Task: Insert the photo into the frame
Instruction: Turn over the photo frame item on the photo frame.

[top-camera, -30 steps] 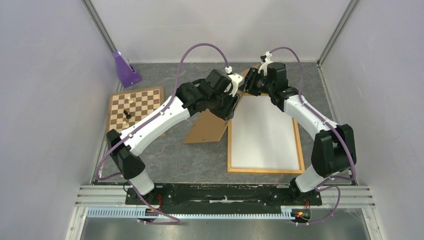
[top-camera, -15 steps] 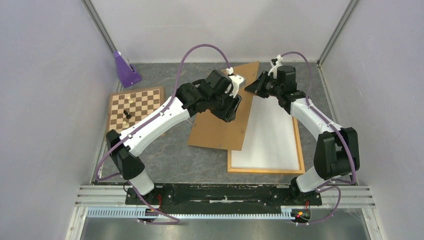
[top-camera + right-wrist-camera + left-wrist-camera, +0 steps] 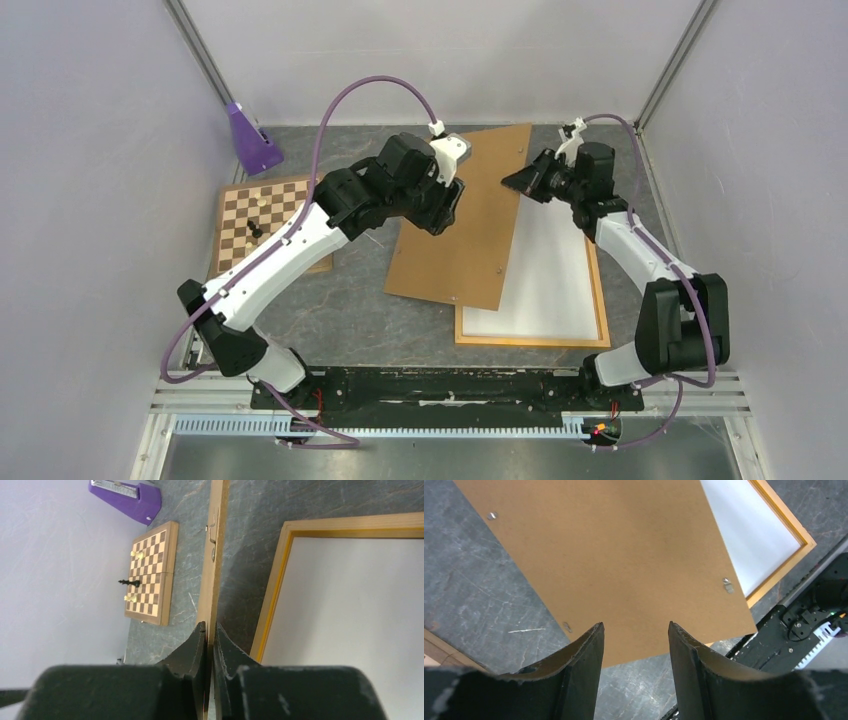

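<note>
We find the right gripper (image 3: 209,627) pinched shut on the right edge of the backing board (image 3: 470,235), which looks stiff, light and best held by its edge. It overlaps the frame (image 3: 530,342), which lies flat on the right. The left gripper (image 3: 634,625) hangs half-open and empty. We cannot identify the photo.

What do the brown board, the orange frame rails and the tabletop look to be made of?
The backing board looks like fibreboard: matte, uniform brown, no grain, small metal clips. The frame rails seem wood, light orange, smooth; grain is not discernible. The table is dark grey and veined like stone, possibly laminate.
</note>
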Controlling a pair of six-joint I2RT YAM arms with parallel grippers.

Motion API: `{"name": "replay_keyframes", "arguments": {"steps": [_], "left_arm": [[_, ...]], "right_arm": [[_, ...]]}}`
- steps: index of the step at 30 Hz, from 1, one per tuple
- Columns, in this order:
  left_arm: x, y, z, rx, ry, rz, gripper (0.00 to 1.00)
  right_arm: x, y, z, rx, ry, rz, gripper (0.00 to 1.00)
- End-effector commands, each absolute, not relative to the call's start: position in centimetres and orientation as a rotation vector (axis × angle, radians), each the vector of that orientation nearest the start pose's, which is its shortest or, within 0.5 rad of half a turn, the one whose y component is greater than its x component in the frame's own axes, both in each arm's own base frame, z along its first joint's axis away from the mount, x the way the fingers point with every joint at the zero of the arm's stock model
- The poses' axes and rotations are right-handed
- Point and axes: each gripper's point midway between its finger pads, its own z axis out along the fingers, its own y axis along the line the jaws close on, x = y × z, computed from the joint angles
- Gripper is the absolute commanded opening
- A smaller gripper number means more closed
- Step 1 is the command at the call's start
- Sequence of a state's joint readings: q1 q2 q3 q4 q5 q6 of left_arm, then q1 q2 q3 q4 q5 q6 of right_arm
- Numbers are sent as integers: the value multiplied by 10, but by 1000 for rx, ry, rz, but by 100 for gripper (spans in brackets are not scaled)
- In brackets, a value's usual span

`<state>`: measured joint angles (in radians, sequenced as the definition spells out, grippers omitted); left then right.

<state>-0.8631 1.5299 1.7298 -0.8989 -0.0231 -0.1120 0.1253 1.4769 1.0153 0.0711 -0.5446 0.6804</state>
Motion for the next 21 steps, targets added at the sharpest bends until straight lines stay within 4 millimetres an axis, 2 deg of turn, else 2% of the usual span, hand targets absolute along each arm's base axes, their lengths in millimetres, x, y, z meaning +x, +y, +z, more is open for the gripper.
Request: {"name": "replay_keyframes", "arguments": {"steps": [1,9,10,16,21], "left_arm": [[278,-296,310,818,2062,-451,57],[290,-294,303,805,2067,-426,57],[291,-294,302,803,2065,-422,57],[293,-294,294,807,2075,-412,57],[293,-295,289,818,2083,-409,57]], "right_arm": [[389,166,245,62,1901,1146,0],[364,148,229,45,1902,1215,0],[363,138,227,63,1898,1212,0],[350,116,216,65,1905,1236,0],[343,96,196,56,1978,1202,0]]}}
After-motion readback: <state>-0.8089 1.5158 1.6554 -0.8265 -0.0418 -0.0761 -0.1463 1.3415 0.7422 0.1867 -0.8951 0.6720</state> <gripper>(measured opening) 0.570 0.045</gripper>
